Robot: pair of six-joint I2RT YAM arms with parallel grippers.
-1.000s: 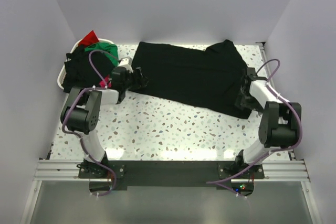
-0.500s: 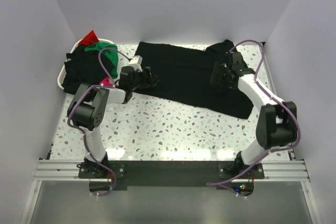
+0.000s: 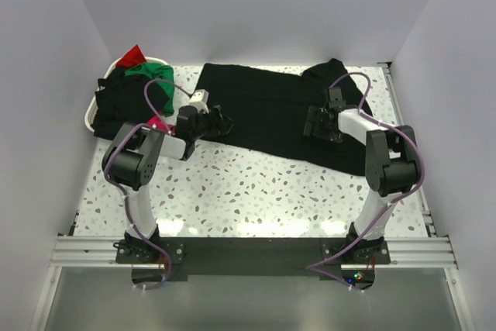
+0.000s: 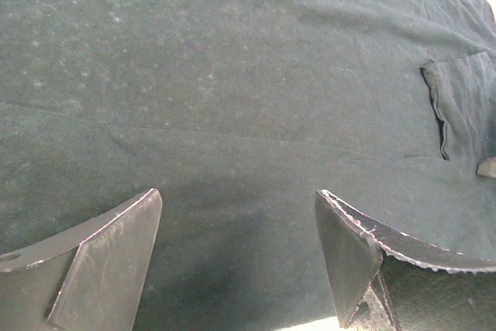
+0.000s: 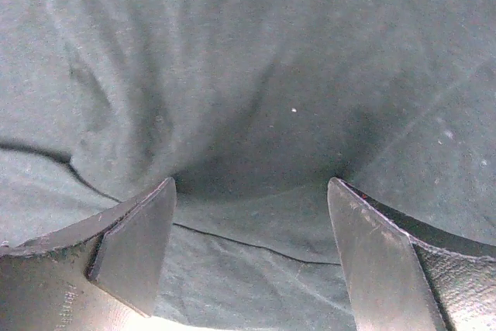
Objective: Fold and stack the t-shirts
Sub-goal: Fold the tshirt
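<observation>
Status: the black t-shirt (image 3: 271, 114) lies spread flat across the far half of the tabletop (image 3: 256, 191), with one corner turned over at its far right. The remaining shirts (image 3: 128, 91), black, green and red, sit heaped in the white basket (image 3: 87, 118) at far left. Change, right side: a second ago my right jaws were parked at the shirt's right edge. They have since swung inboard, and now sit low over the cloth, right of centre. Change, left side: my left jaws have crept a little way in from the shirt's left edge and are now just over its near-left margin. The shirt itself has not shifted or changed outline over the interval. Jaw state: both pairs stand apart with nothing clamped. In the right wrist view the cloth between the jaws is drawn into a shallow pucker, with a layered edge crossing just below it. In the left wrist view the cloth is flat, with a sliver of tabletop showing at the near edge. Reading: no fold is made yet; this was a repositioning move, and both pairs look staged for a pinch. Next requirement, as I judge it: close on a single layer each side, then lift together so the fold lands straight.
</observation>
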